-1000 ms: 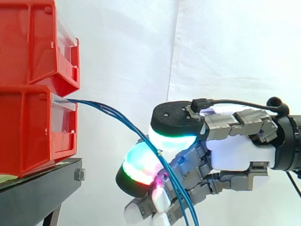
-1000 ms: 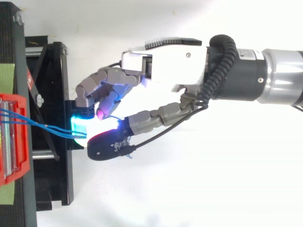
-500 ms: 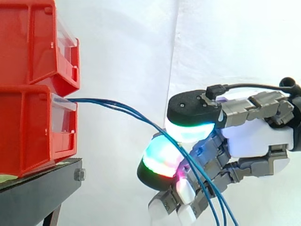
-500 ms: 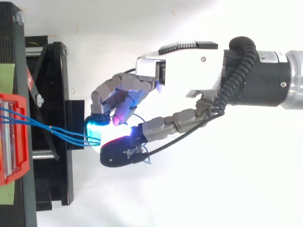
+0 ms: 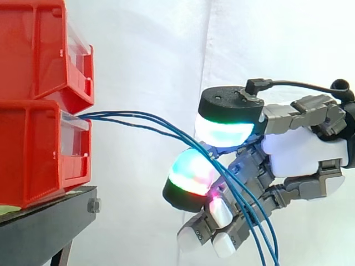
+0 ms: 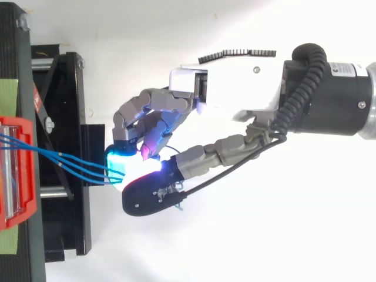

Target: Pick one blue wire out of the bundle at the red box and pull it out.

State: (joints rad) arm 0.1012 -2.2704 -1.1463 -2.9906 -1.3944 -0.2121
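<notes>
1 upper red bin (image 5: 39,50) and 1 lower red bin (image 5: 33,149) make 2 bins in the stack. Each carries 1 clear front panel (image 5: 75,138), so 2 panels in all. 3 blue wires (image 5: 97,117) come out at the lower red bin's front, and the top view likewise gives 3 strands. There is 1 black stand (image 5: 44,227), with 1 bolt head (image 5: 93,206) on its side. There is 1 hand (image 6: 235,88).
</notes>
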